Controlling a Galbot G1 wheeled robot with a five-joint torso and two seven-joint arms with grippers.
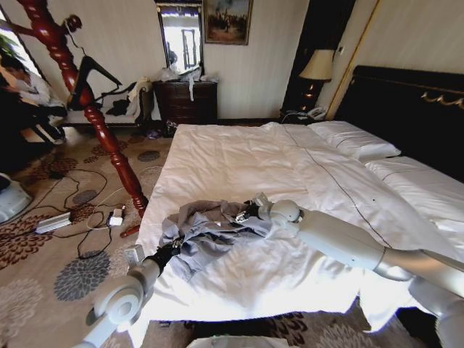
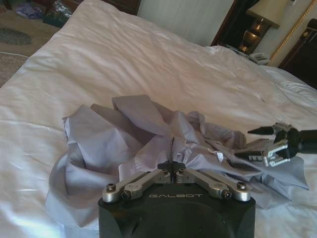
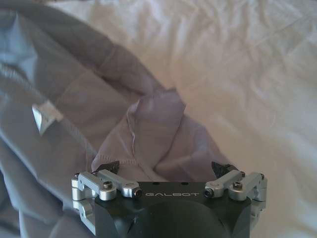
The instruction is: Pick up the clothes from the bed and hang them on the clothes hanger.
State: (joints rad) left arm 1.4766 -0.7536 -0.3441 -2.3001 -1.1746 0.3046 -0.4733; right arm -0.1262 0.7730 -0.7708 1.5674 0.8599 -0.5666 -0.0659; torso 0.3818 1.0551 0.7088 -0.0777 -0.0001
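The clothes [image 1: 210, 230], a light grey-blue jacket, lie crumpled on the bed [image 1: 239, 159] near its foot edge. Its white label [image 2: 219, 155] faces up. At the garment's near left edge my left gripper [image 1: 164, 254] is shut, its fingertips [image 2: 172, 172] pinching a fold of the fabric [image 2: 124, 144]. On the far right side my right gripper [image 1: 246, 212] is open, with a raised fold [image 3: 156, 129] standing between its fingers [image 3: 107, 165]. The left wrist view also shows that open right gripper [image 2: 257, 144]. The black clothes hanger [image 1: 100, 70] hangs on the wooden coat stand, left of the bed.
A reddish-brown coat stand [image 1: 109, 138] rises by the bed's left foot corner. Cables and a power strip [image 1: 54, 222] lie on the patterned carpet. A chair with dark clothes [image 1: 119, 107], a dark dresser [image 1: 187, 101] and a lamp [image 1: 317, 67] line the far wall. Pillows [image 1: 355, 139] lie by the black headboard.
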